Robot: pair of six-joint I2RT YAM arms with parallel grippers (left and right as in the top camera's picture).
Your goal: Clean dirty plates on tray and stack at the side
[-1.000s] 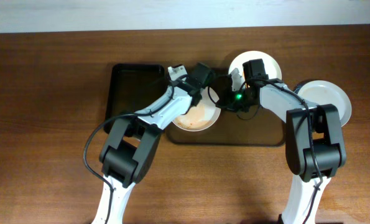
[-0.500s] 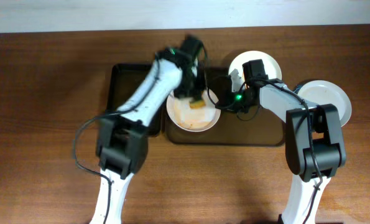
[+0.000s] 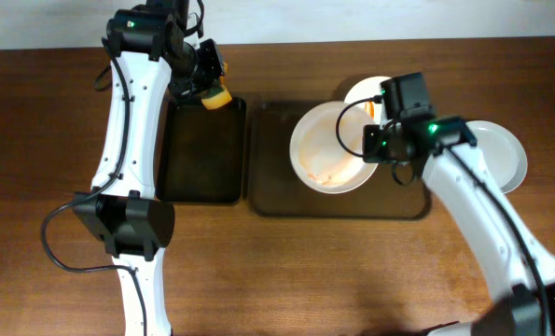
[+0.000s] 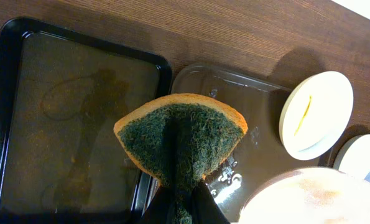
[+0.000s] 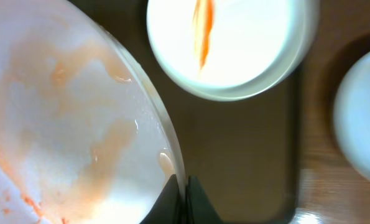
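Observation:
My left gripper (image 3: 205, 86) is shut on a yellow sponge with a green scouring face (image 4: 180, 142), held high over the far corner of the black tray (image 3: 198, 149). My right gripper (image 5: 183, 186) is shut on the rim of a large white plate smeared with orange sauce (image 5: 66, 118), lifted over the brown tray (image 3: 389, 201); the plate also shows in the overhead view (image 3: 328, 149). Another white plate with an orange streak (image 3: 378, 93) lies at the brown tray's far right corner. A clean white plate (image 3: 499, 149) sits on the table to the right.
The black tray (image 4: 66, 118) and the brown tray (image 4: 247, 155) lie side by side on the wooden table (image 3: 53, 140). A pale wall edge runs along the table's far side.
The left arm has swung away to the left and up with the sponge, off the plate. The right gripper has lifted the smeared plate and shifted it right.

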